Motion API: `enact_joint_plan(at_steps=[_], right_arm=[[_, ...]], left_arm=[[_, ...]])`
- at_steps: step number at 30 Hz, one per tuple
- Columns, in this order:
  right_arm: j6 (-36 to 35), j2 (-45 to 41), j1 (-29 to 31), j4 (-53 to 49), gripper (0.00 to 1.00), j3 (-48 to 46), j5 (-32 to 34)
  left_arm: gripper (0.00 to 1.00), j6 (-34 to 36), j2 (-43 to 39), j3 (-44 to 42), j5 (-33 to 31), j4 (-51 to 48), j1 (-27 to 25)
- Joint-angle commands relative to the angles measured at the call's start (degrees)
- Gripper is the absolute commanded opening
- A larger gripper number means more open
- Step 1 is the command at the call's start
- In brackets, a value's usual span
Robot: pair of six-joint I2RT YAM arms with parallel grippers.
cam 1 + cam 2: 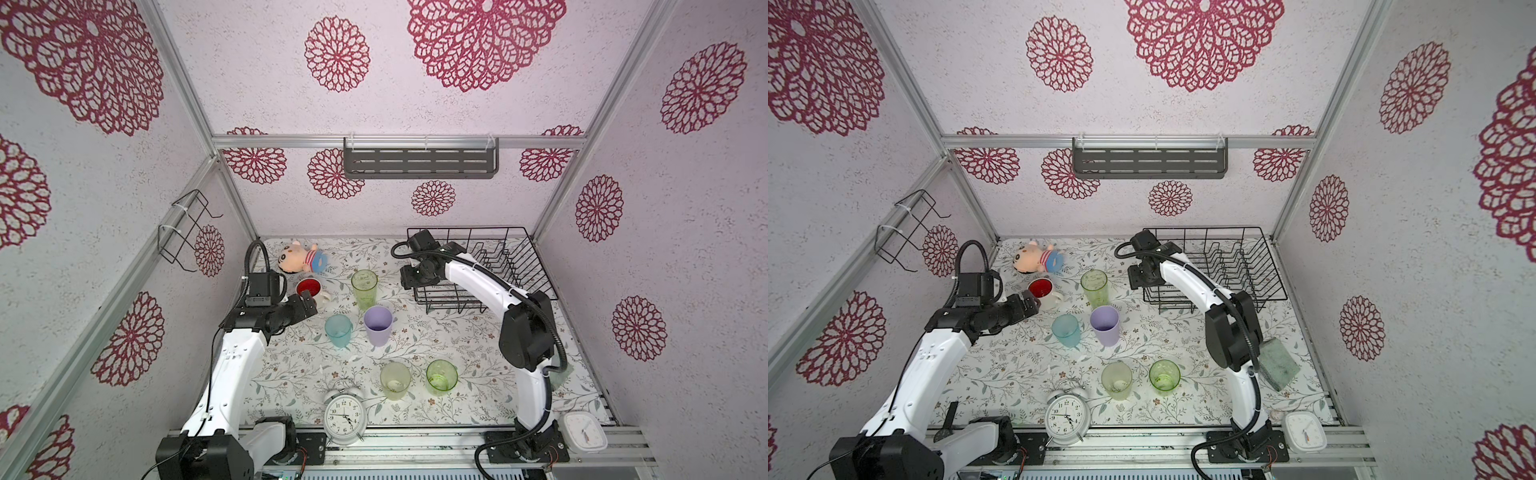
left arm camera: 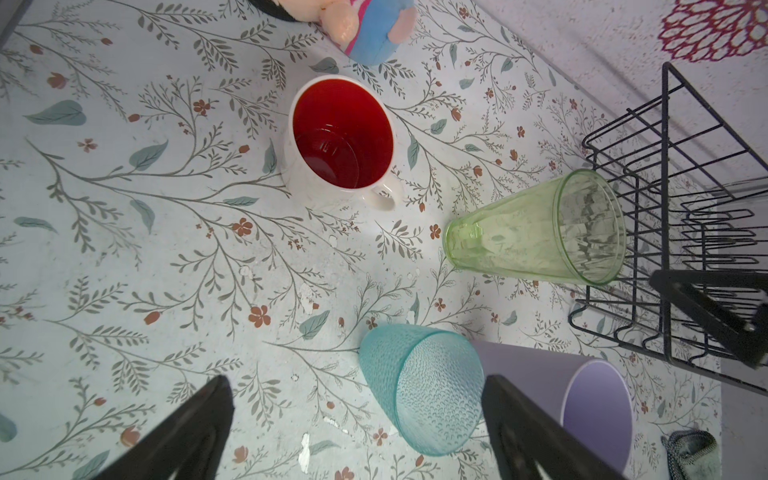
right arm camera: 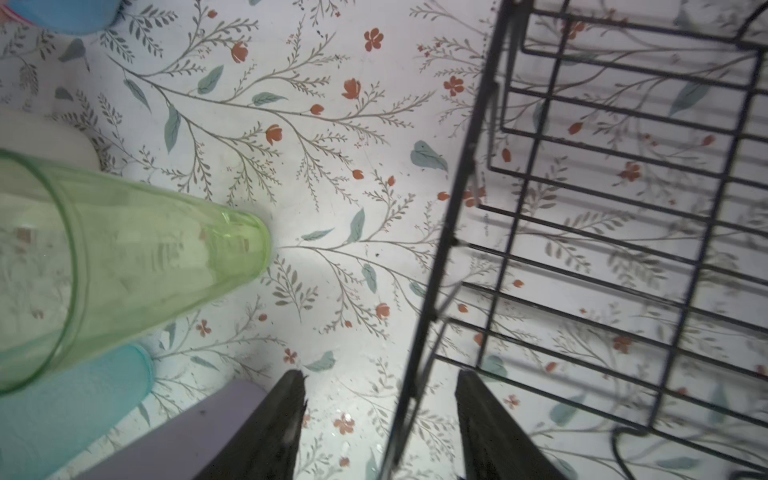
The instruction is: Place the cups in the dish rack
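The black wire dish rack (image 1: 478, 228) (image 1: 1208, 228) stands at the back right with no cup in it. Left of it stand a tall green tumbler (image 1: 364, 286) (image 3: 104, 257), a lilac tumbler (image 1: 377, 326), a light-blue cup (image 1: 338, 330) (image 2: 428, 395) and a white mug with a red inside (image 1: 308, 287) (image 2: 343, 133). Two more green tumblers (image 1: 395, 380) (image 1: 441, 376) stand near the front. My left gripper (image 1: 309, 302) (image 2: 355, 380) hovers open and empty beside the mug. My right gripper (image 1: 411, 280) (image 3: 380, 374) is open, with the rack's left side wire between its jaws.
A plush doll (image 1: 301, 257) lies at the back left. An alarm clock (image 1: 345, 415) and a white timer (image 1: 584, 432) sit at the front edge. A sponge (image 1: 1277, 363) lies right of the right arm. A grey shelf (image 1: 419, 162) and a wire bracket (image 1: 187, 228) hang on the walls.
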Motion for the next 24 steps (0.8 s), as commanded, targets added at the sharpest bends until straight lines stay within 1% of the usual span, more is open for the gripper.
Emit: enact_joint_plan(at_steps=[1,3,7,10,12,16,18,20,21,24], right_arm=[[-1.69,-8.83,-6.1,-3.24,0.7,-3.76,4.71],[-1.59,-11.17,-10.56,-2.58,0.72,-6.65,3.16],[-2.99,-13.48,-18.81,1.21,0.74,-10.98,3.77],[-3.09,-10.95,-24.07,-0.52,0.75,-9.32,8.55],[-4.39,-7.95,-26.92,-3.06,0.74,-6.36,9.29],[-7.45,-2.98,-29.53,-5.11,0.75,-2.7,9.41],[-9.1,-0.81,-30.23,-5.45,0.76,-1.39,7.81],[-9.94,1.2,-30.66,-5.1,0.83,-0.66,6.82],[-10.7,2.51,-30.77,-4.99,0.85,-0.08,5.92],[-12.31,4.93,-30.78,-5.01,0.84,0.76,3.34]], left_arm=[[0.97,0.12,0.53,0.44,-0.29,-0.51,-0.47],[0.97,-0.13,0.37,0.48,-0.33,-0.33,-0.55],[0.97,-0.12,-0.07,0.14,-0.9,-0.23,-0.73],[0.97,0.14,-0.25,0.08,-1.8,-0.47,-1.08],[0.97,0.28,-0.34,0.13,-2.46,-0.67,-1.25],[0.97,0.34,-0.36,0.13,-3.26,-0.89,-1.61],[0.97,0.46,-0.35,0.22,-3.37,-0.95,-1.78],[0.97,0.4,-0.21,0.22,-3.61,-0.94,-1.78],[0.97,0.3,-0.17,0.26,-3.7,-1.03,-1.78],[0.97,0.46,0.0,0.3,-3.88,-1.27,-1.96]])
